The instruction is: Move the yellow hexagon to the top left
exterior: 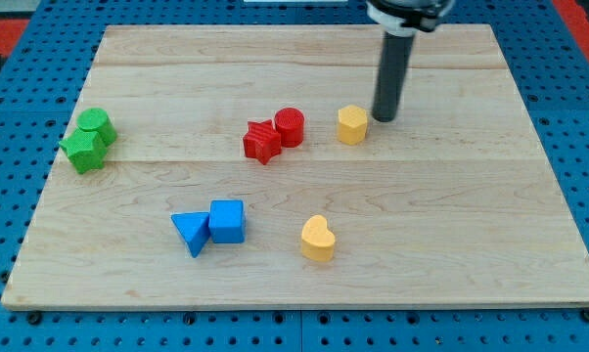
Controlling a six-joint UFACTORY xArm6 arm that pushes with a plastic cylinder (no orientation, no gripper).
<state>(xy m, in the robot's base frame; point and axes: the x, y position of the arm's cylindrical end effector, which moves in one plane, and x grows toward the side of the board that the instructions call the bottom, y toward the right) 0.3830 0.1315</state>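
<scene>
The yellow hexagon (352, 124) lies on the wooden board (471, 215), a little right of centre in the upper half. My tip (384, 117) rests on the board just to the hexagon's right, very close to it, with a thin gap or light contact that I cannot tell apart. The dark rod rises from there to the view's top edge.
A red cylinder (289, 126) and a red star (262, 142) sit just left of the hexagon. A green cylinder (97, 124) and a green star (83, 149) are at the left edge. A blue triangle (191, 232), a blue cube (227, 221) and a yellow heart (317, 239) lie lower down.
</scene>
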